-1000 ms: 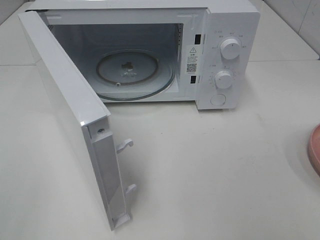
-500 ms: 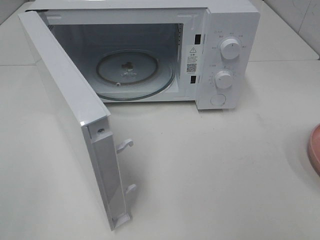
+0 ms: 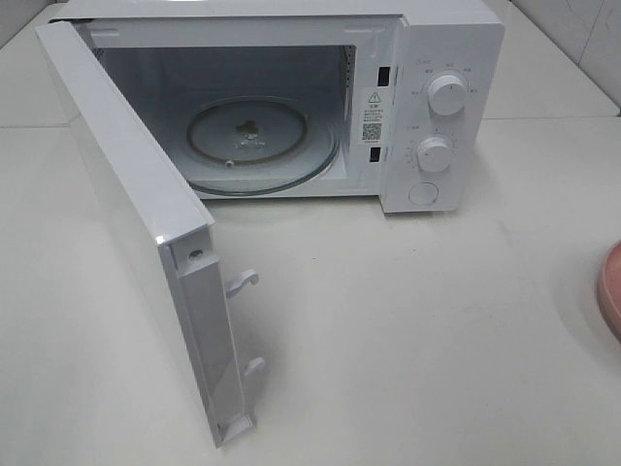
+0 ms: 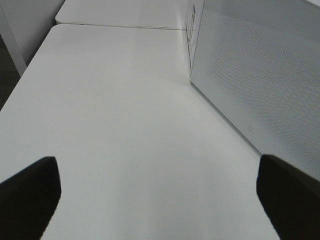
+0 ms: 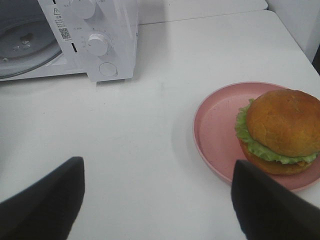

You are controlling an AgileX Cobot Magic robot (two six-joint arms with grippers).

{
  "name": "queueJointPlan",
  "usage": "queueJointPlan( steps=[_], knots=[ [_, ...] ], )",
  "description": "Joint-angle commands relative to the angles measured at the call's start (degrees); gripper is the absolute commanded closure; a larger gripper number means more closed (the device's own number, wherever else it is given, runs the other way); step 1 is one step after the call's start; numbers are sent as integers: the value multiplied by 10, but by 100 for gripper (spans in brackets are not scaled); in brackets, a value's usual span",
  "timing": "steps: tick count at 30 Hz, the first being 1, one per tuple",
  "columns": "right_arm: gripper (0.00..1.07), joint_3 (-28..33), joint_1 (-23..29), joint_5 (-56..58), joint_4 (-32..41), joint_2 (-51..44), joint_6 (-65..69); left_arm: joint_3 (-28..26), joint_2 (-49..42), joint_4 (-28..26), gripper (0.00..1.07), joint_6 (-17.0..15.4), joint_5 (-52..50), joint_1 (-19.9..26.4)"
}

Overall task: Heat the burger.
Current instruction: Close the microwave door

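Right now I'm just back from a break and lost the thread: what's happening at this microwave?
Nothing is being held. The microwave stands with its door swung wide open and its glass turntable bare. The burger sits on the pink plate on the table, to the right of the microwave. The right gripper hangs above the table near the plate, jaws open and empty. The left gripper, also open, is by the door's outer side.
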Motion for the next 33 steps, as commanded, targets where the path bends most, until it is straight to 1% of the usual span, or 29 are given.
queueJointPlan(
  steps=[1, 33],
  knots=[
    [31, -1, -3, -5, 0, -17, -7, 1, -13, -3, 6, 0, -3, -1],
    [31, -1, -3, -5, 0, -17, -7, -2, -13, -3, 6, -2, -7, -1]
  ],
)
